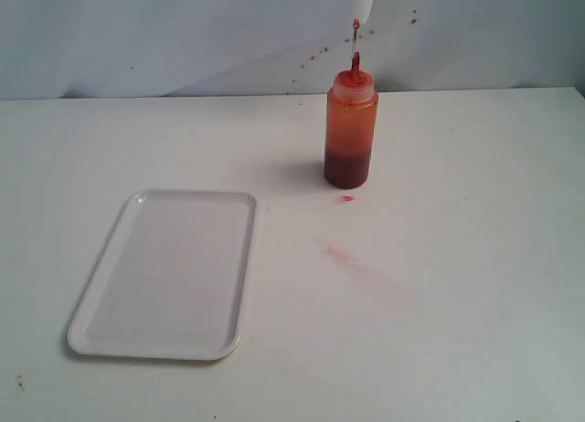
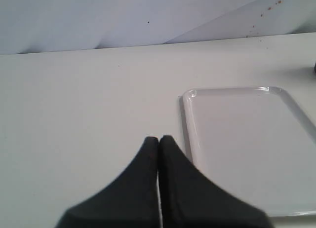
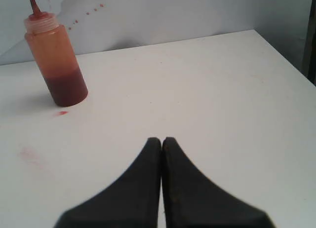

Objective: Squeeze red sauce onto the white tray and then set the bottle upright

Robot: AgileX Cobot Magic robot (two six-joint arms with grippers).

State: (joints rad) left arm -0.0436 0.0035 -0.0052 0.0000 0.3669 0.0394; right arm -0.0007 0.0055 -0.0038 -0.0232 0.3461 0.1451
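Bottle [image 1: 350,134] is standing upright on the tabletop [image 1: 494,212], its long axis vertical, well right of the white tray [image 1: 169,271] in the exterior view. My right hand [image 3: 161,139], clenched and empty, is facing it and sitting nearer than my left hand [image 2: 159,138], which is also clenched and empty and pointing past the tray's corner.

A white matte table [image 1: 475,349] is seen filling most of the scene, from the near edge to the far one. Behind its far edge a pale grey-white backdrop [image 1: 137,38] is set. A diagonal fold [image 1: 265,63] is seen rising to the right across it. Small red-brown specks [image 1: 311,58] are scattered on the backdrop right of centre. A faint pinkish smear [image 1: 345,254] is marked on the table top, right of centre. Tiny dark flecks [image 1: 18,382] are noted at the near left. A dark vertical edge [image 3: 311,35] is seen past the table's right side. Light is soft and even, and only weak shadows are cast.
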